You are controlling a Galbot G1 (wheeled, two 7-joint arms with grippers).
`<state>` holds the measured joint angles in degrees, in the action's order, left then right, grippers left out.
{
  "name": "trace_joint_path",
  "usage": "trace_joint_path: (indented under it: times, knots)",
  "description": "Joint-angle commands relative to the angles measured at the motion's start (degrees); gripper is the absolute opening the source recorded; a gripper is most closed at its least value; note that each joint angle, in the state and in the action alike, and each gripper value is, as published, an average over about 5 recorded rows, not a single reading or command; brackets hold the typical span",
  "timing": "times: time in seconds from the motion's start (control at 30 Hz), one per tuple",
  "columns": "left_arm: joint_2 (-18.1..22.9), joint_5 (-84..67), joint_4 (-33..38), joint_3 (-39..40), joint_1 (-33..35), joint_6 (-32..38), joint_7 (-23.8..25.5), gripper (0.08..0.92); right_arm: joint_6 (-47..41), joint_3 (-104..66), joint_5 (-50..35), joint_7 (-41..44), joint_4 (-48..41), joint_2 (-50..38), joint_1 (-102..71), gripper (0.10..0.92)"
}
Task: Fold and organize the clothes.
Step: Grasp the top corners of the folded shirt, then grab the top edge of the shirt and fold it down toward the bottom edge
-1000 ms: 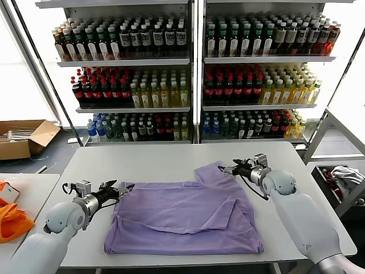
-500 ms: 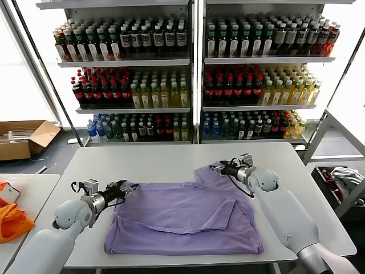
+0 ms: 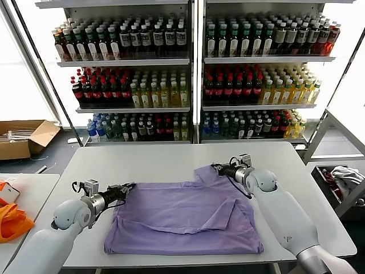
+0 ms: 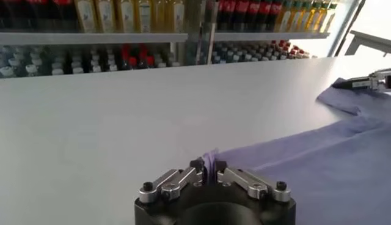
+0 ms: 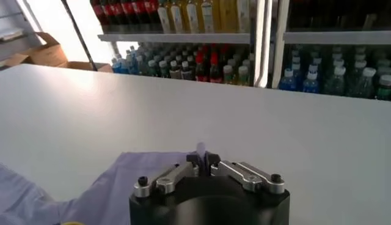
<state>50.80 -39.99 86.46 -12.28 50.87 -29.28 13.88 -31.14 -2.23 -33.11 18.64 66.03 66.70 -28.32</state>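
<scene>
1. No brand or writing is showing clearly enough to be read: the bottles (image 3: 142, 40) filling the shelves (image 3: 194, 60) behind the table are carrying labels too small to make out.
2. A white table (image 3: 159, 162) is taking up the middle of the room. Beyond its left edge a cardboard box (image 3: 23, 137) is sitting on the floor and an orange bag (image 3: 12, 222) is lying on a side table.
3. The T-shirt (image 3: 188, 214) is lying spread on the table, partly folded, with one flap lying over its middle.
4. The left gripper (image 3: 126, 186) is pinching the T-shirt's far left corner, its fingers closed on a small tuft of fabric.
5. The right gripper (image 3: 215, 167) is clamping the T-shirt's far right corner, a bit of cloth sticking up between its narrow jaws.
6. The T-shirt's printed front is not showing. Right of the table, a rack (image 3: 336, 177) holding pale cloth is being cut off by the frame edge.
</scene>
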Motion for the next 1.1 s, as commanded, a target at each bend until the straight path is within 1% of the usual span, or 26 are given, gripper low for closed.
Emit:
trace_joint_path:
  times: [0.03, 0.27, 0.43, 0.6, 0.87, 1.1]
  knots:
    - [-1.3, -0.9, 6.3, -2.6, 2.2, 0.2, -0.4, 0.103, -1.8, -5.5, -9.0, -0.3, 16.7, -3.0, -6.8, 0.106]
    - [-3.6, -1.7, 15.2, -8.0, 9.2, -0.4, -1.3, 0.089, -2.0, -12.3, -12.6, -0.6, 30.4, -9.2, -17.1, 0.106]
    - [-5.3, -1.8, 22.7, -12.0, 16.0, -3.4, -4.8, 0.089, -1.9, -19.7, -14.4, -0.3, 39.2, -14.3, -27.5, 0.106]
    - [-6.8, -0.9, 27.5, -16.6, 23.9, -3.8, -6.5, 0.089, -1.8, -27.6, -15.7, -0.1, 45.1, -17.4, -38.0, 0.106]
    - [-8.2, -0.4, 32.5, -23.1, 36.9, -3.7, -7.2, 0.089, -1.1, -36.3, -16.5, 0.4, 54.7, -17.8, -55.4, 0.106]
    - [-6.4, 0.0, 36.0, -23.6, 42.5, -2.9, -7.3, 0.089, -0.3, -38.9, -15.0, 1.1, 59.2, -16.3, -64.9, 0.106]
